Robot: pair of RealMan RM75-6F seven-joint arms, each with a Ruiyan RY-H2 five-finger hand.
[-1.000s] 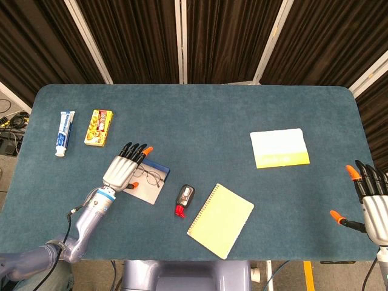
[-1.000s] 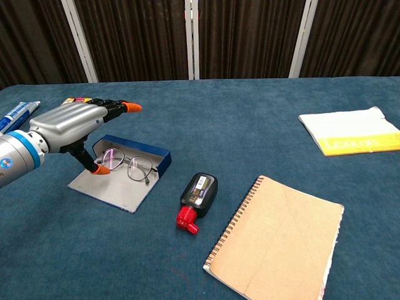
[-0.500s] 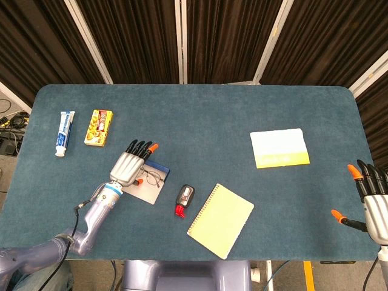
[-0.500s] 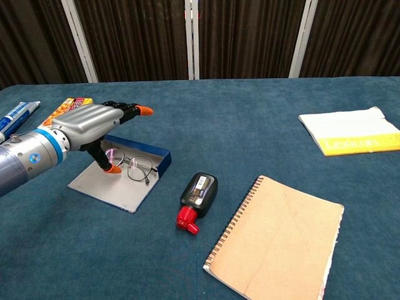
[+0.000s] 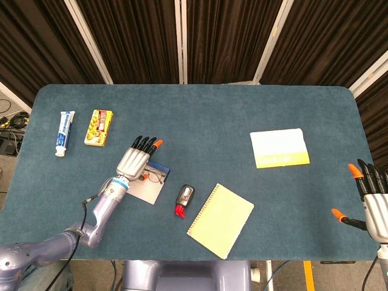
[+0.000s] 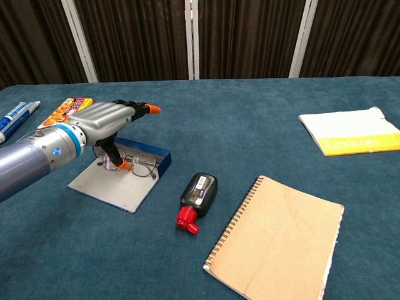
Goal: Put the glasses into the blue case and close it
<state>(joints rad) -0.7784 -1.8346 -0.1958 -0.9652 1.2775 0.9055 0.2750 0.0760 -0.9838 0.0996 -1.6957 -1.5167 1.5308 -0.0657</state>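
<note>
left hand (image 6: 103, 122) hovered with fingers spread over thin wire-rimmed glasses (image 6: 134, 164), grasping nothing.
inside the open blue case (image 6: 122, 175) they looked light and fragile; best pinched at the bridge.

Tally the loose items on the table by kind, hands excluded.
Glasses: 1
Blue case: 1
Toothpaste tube: 1
Snack box: 1
Black bottle with red cap: 1
Spiral notebook: 1
White-and-yellow booklet: 1
Total: 7

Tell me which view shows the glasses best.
The chest view: the glasses lie in the open blue case, both lenses visible under the left hand. In the head view they are tiny and half hidden by that hand.
</note>
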